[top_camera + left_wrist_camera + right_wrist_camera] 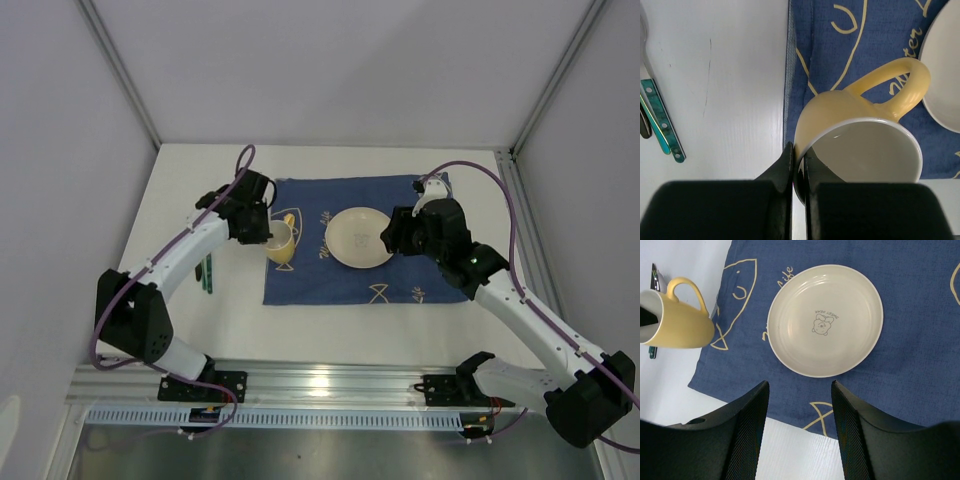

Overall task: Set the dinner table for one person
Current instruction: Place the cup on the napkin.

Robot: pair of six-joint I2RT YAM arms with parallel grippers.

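Step in hand, by judgement: placing the mug [855, 130].

- Grips the mug rim with the left gripper [799, 160] closed on it, one finger inside and one outside, over the left edge of the cloth [865, 45].
- Shows the right gripper [799, 387] with jaws apart and empty, above the right edge of the plate [825, 320].
- Lies under everything, white and rail-edged: the table [715, 75].

Next move, likely: lower the mug upright beside the plate, then release without tipping.

Hard to make out:
- Cannot tell whether the mug base touches down.
- Crops the cutlery [662, 120] left of the cloth; type unclear.
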